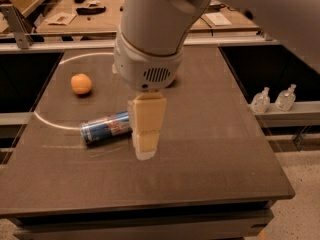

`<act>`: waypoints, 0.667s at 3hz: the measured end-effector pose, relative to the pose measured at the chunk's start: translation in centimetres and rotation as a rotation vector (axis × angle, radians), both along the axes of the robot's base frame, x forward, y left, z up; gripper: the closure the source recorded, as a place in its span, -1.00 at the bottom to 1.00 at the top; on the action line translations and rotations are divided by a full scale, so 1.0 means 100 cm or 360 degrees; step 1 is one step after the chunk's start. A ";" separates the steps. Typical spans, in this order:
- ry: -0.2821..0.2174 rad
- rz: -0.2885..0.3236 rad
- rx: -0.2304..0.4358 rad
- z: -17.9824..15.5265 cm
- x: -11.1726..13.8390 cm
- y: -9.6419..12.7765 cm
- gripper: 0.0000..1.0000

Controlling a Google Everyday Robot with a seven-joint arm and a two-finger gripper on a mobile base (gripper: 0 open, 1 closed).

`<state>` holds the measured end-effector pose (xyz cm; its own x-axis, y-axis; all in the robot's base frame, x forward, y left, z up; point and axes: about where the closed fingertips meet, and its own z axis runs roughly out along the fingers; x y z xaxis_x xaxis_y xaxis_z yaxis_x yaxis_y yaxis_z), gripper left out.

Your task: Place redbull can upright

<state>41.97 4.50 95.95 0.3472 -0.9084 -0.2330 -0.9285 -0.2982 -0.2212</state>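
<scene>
The redbull can [106,128] lies on its side on the dark table [210,154], left of centre, silver top toward the left. It is blue and silver with a red logo. My gripper [146,153] hangs from the big white arm just right of the can's right end, its cream fingers pointing down at the tabletop. It holds nothing that I can see.
An orange [81,83] sits at the left inside a white circle line [55,125] painted on the table. A red fruit is mostly hidden behind the arm. Two small clear bottles [273,100] stand on a ledge to the right. A workbench with clutter runs along the back.
</scene>
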 end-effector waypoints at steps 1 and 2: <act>0.0006 -0.0014 0.0077 -0.005 0.018 0.015 -1.00; 0.0041 0.0018 0.0143 -0.016 0.047 0.043 -1.00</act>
<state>46.69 8.81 94.34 0.3499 -0.8796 -0.3223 -0.9311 -0.2885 -0.2233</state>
